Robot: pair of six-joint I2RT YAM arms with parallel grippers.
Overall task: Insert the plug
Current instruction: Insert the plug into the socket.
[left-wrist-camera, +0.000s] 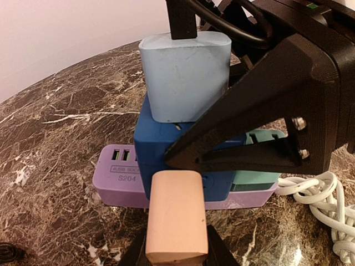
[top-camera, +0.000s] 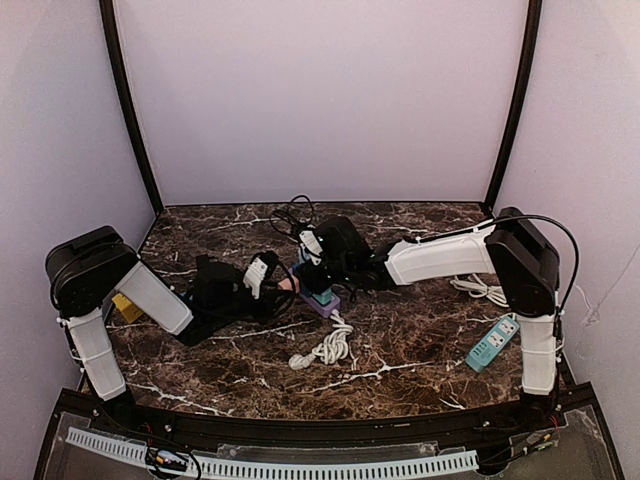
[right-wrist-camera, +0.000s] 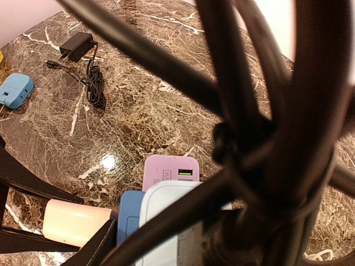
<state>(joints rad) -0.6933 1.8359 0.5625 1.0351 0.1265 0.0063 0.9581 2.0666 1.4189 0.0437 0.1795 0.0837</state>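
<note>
My left gripper (top-camera: 272,282) is shut on a peach plug (left-wrist-camera: 176,216), whose front end sits against the side of a dark blue adapter (left-wrist-camera: 166,158). The adapter stands on a purple power strip (left-wrist-camera: 119,177) at the table's middle (top-camera: 322,303). A light blue plug (left-wrist-camera: 186,75) with a black cord sits on top of the adapter. My right gripper (top-camera: 316,270) clamps the adapter; one of its black fingers (left-wrist-camera: 260,105) lies across the adapter's front. In the right wrist view black cables hide my jaws; the strip (right-wrist-camera: 169,169) and peach plug (right-wrist-camera: 72,221) show below.
A coiled white cable (top-camera: 325,348) lies in front of the strip. A teal power strip (top-camera: 492,342) lies at the right. A black charger with cord (right-wrist-camera: 77,47) and a small blue adapter (right-wrist-camera: 14,91) lie farther off. A yellow object (top-camera: 125,306) sits by the left arm.
</note>
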